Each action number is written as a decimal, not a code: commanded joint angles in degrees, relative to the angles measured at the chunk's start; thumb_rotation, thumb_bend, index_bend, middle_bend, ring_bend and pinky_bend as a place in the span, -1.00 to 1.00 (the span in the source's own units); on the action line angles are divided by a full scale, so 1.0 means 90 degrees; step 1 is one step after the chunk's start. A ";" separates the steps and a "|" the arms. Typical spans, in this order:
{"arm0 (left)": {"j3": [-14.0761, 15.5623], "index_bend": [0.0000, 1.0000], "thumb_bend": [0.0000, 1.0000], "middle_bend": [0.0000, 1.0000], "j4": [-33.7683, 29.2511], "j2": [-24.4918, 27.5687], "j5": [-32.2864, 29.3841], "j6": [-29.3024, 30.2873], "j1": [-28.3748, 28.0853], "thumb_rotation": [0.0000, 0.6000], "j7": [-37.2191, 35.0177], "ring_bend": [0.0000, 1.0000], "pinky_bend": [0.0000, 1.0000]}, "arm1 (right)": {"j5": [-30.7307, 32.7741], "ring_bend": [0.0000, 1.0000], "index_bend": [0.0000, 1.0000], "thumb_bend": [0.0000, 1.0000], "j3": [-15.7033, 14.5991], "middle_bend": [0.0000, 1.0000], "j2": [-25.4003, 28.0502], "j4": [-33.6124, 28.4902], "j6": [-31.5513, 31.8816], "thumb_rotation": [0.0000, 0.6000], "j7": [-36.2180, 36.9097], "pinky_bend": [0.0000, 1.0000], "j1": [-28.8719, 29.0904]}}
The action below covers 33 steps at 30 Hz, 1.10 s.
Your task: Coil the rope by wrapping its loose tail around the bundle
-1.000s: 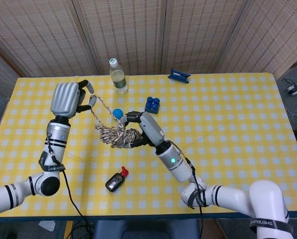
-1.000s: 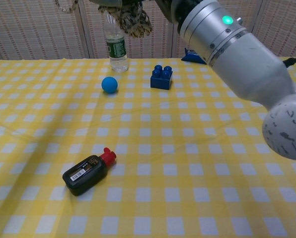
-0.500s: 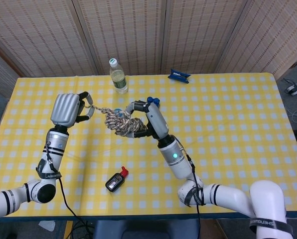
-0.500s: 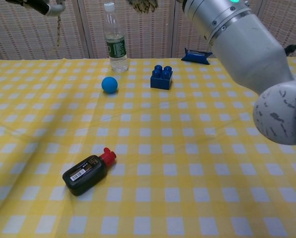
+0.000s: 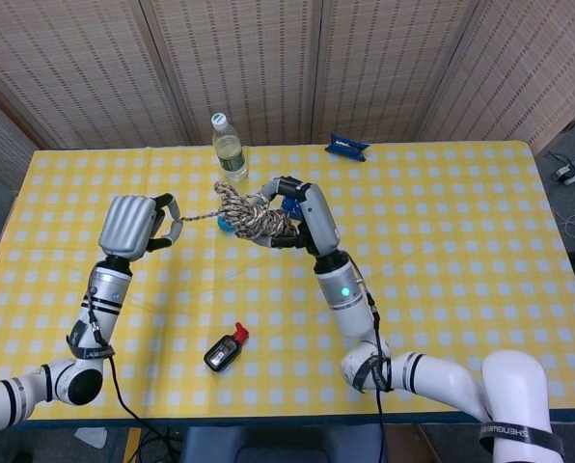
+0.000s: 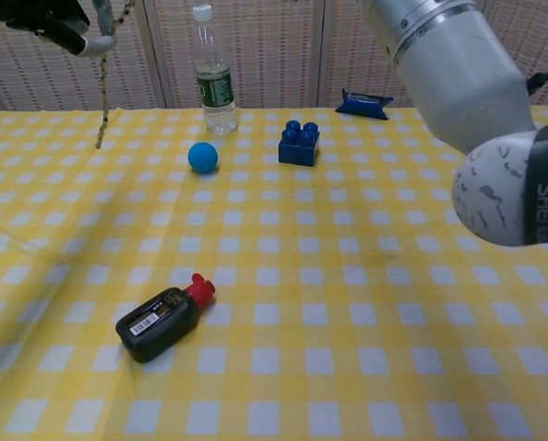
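Right hand and rope bundle [image 5: 254,213] higher now.

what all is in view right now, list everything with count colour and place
rope: 1, tan and brown, bundle held above the table by the right hand, its tail running to the left hand
water bottle: 1, clear with a green label and white cap, upright near the far edge
ball: 1, blue, on the table in front of the bottle
building block: 1, blue, right of the ball
small packet: 1, dark blue, near the far edge
small bottle: 1, black with a red cap, lying on its side near the front edge
table: 1, yellow and white checked cloth
left hand: 1, grey, pinches the rope tail
right hand: 1, grey and black, grips the bundle
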 commanded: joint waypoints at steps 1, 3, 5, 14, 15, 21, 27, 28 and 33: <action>0.0052 0.39 -0.22 0.83 0.0019 0.0000 0.0047 -0.0018 0.0033 0.88 0.0001 0.69 0.86 | 0.0034 0.06 0.74 -0.73 0.0048 0.40 -0.0015 0.0058 0.0055 1.00 -0.0015 0.00 0.0000; 0.0094 0.39 -0.23 0.83 0.0017 0.0004 0.0095 -0.0015 0.0068 0.89 -0.0009 0.69 0.86 | 0.0066 0.06 0.74 -0.72 0.0079 0.40 -0.0015 0.0080 0.0078 1.00 -0.0016 0.00 -0.0006; 0.0141 0.40 -0.23 0.83 0.0003 0.0016 0.0154 -0.0009 0.0111 0.89 -0.0019 0.69 0.86 | 0.0088 0.06 0.74 -0.72 0.0090 0.40 -0.0004 0.0103 0.0082 1.00 -0.0019 0.00 -0.0014; 0.0309 0.40 -0.22 0.83 -0.0097 0.0067 0.0336 0.0008 0.0281 0.88 -0.0032 0.69 0.86 | 0.0170 0.06 0.73 -0.72 0.0189 0.40 -0.0050 0.0274 0.0181 1.00 0.0005 0.00 0.0000; 0.0323 0.40 -0.22 0.83 -0.0097 0.0067 0.0345 -0.0001 0.0293 0.88 -0.0033 0.69 0.86 | 0.0177 0.06 0.74 -0.72 0.0196 0.40 -0.0054 0.0294 0.0186 1.00 0.0003 0.00 0.0004; 0.0371 0.40 -0.22 0.83 -0.0057 0.0059 0.0343 -0.0080 0.0335 0.88 -0.0008 0.69 0.86 | 0.0217 0.06 0.74 -0.72 0.0239 0.40 -0.0082 0.0385 0.0233 1.00 0.0041 0.00 0.0018; 0.0395 0.40 -0.22 0.83 -0.0056 0.0074 0.0347 -0.0137 0.0370 0.88 0.0013 0.69 0.86 | 0.0228 0.06 0.74 -0.72 0.0247 0.40 -0.0107 0.0490 0.0259 1.00 0.0043 0.00 0.0042; 0.0396 0.40 -0.22 0.83 -0.0065 0.0077 0.0347 -0.0141 0.0375 0.87 0.0019 0.69 0.86 | 0.0230 0.06 0.74 -0.72 0.0248 0.40 -0.0113 0.0503 0.0262 1.00 0.0050 0.00 0.0046; 0.0422 0.40 -0.22 0.83 -0.0108 0.0094 0.0375 -0.0155 0.0402 0.85 0.0073 0.69 0.86 | 0.0251 0.06 0.74 -0.72 0.0268 0.40 -0.0125 0.0564 0.0282 1.00 0.0074 0.00 0.0060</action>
